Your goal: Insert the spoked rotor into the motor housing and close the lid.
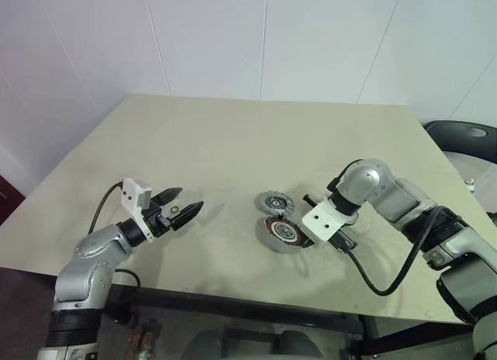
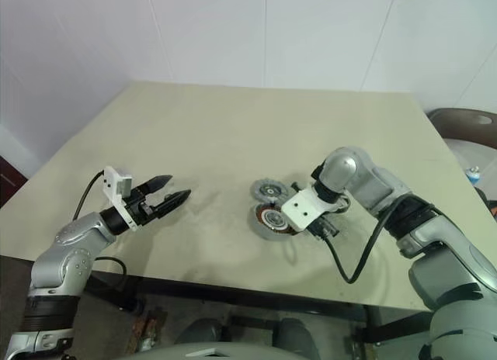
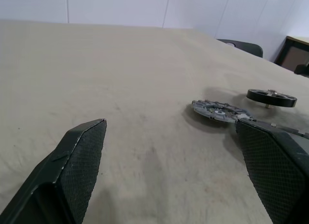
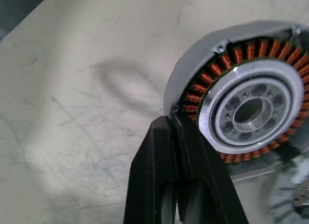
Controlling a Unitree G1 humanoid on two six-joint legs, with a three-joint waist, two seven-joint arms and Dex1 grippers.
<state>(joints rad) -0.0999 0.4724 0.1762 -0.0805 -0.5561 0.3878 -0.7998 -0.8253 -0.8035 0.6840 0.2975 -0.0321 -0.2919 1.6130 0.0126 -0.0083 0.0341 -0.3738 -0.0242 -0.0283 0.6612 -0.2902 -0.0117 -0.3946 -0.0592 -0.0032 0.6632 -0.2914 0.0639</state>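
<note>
On my left, the left tool point(image 1: 188, 209) hangs level over the beige surface point(image 1: 233, 135) with its fingers point(image 3: 82, 156) spread wide, gripping nothing. Near the middle I see the lid point(image 1: 273, 200) lying flat, and touching it on my near side the motor housing point(image 1: 281, 233), copper windings facing up. The spoked rotor point(image 3: 271, 97) rests on the surface to the right of the lid. On my right, the right tool point(image 4: 175, 132) is pinched closed, tips against the housing's rim; whether it holds the rim I can't tell.
</note>
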